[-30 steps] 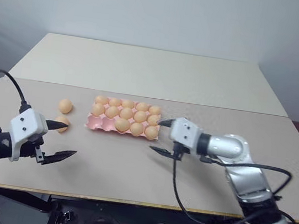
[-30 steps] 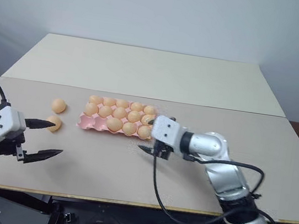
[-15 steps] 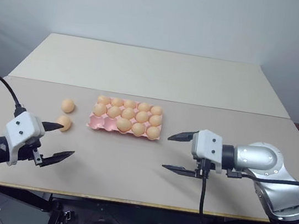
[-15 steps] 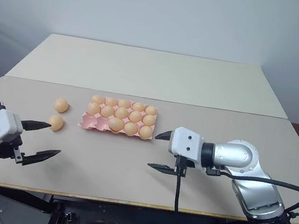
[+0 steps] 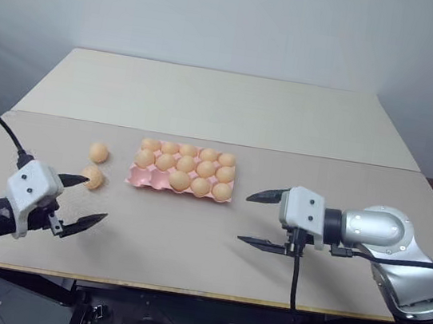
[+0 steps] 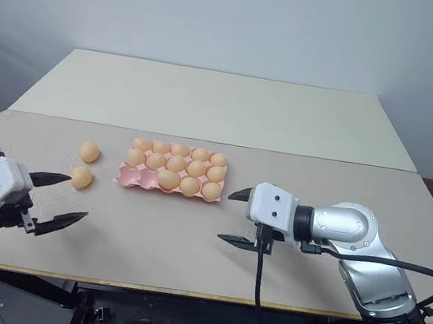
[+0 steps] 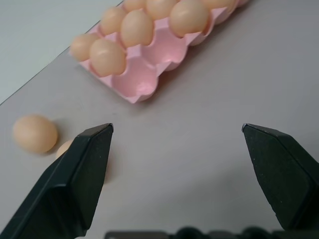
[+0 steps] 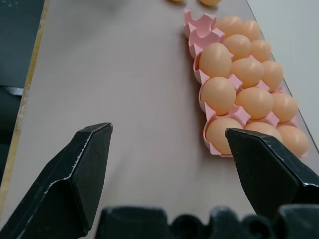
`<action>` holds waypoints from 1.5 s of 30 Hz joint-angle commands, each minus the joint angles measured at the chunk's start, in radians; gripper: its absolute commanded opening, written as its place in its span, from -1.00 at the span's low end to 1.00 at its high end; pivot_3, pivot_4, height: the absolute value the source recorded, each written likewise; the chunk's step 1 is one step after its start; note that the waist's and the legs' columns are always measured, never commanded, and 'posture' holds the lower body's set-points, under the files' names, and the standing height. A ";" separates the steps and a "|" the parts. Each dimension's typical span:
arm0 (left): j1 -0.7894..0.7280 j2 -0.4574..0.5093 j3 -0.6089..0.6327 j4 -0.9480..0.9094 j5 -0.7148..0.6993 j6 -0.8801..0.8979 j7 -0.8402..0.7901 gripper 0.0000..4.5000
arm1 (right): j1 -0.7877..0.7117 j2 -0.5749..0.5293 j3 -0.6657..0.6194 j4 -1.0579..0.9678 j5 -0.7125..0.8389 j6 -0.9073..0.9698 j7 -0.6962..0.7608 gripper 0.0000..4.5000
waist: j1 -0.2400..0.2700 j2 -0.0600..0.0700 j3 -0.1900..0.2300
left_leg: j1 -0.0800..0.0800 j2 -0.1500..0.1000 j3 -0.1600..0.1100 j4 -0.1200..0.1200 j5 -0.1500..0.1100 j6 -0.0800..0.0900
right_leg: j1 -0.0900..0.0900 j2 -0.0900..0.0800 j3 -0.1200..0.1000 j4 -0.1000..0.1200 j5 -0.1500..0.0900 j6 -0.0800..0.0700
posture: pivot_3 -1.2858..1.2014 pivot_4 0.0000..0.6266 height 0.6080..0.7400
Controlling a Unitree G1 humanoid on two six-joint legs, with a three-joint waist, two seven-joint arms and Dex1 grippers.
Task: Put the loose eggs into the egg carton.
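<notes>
Egg carton (image 5: 181, 175) sits mid-table (image 5: 189, 239); two loose eggs (image 5: 95, 165) lie just left. Left claw (image 5: 81, 203) and right claw (image 5: 261, 218), both spread and empty, hover over bare surface near the front edge.

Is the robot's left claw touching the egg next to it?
Cannot tell. In the left eye view one finger tip of the open left gripper overlaps the nearer loose egg. In the left wrist view the finger hides part of that egg.

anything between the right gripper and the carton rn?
No. In the left eye view the stretch of table between the open right gripper and the egg carton is bare; the right wrist view shows the same.
</notes>
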 commanded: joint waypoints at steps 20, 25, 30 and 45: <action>-0.420 -0.174 -0.194 0.285 0.141 0.291 0.418 1.00 | 0.001 0.002 0.002 -0.054 -0.026 0.016 -0.090 0.89 | 0.005 -0.002 -0.001 | -0.001 -0.001 -0.001 0.002 0.000 0.000 | 0.000 0.000 -0.001 0.001 0.000 0.000 | 0.03 -0.52 1.00; -0.473 -0.203 -0.223 0.384 0.139 0.276 0.408 1.00 | 0.008 -0.003 0.001 -0.067 -0.027 0.027 -0.101 0.89 | 0.008 -0.002 -0.001 | -0.002 -0.001 -0.001 0.002 0.000 0.000 | 0.000 0.000 -0.001 0.001 0.000 0.000 | 0.03 -0.52 1.00; -0.502 -0.224 -0.232 0.438 0.137 0.249 0.407 1.00 | 0.014 -0.006 -0.004 -0.080 -0.026 0.040 -0.114 0.89 | 0.008 -0.002 -0.001 | -0.002 -0.001 -0.001 0.002 0.000 0.000 | -0.001 -0.001 -0.001 0.001 0.000 0.000 | 0.03 -0.52 1.00; -0.469 -0.203 -0.257 0.364 0.167 0.275 0.402 -0.23 | 0.019 -0.010 0.001 -0.081 -0.037 0.039 -0.132 0.91 | 0.014 -0.002 -0.001 | -0.002 -0.001 -0.001 0.003 0.000 0.000 | 0.000 -0.001 -0.001 0.001 0.000 0.000 | 0.03 -0.52 1.00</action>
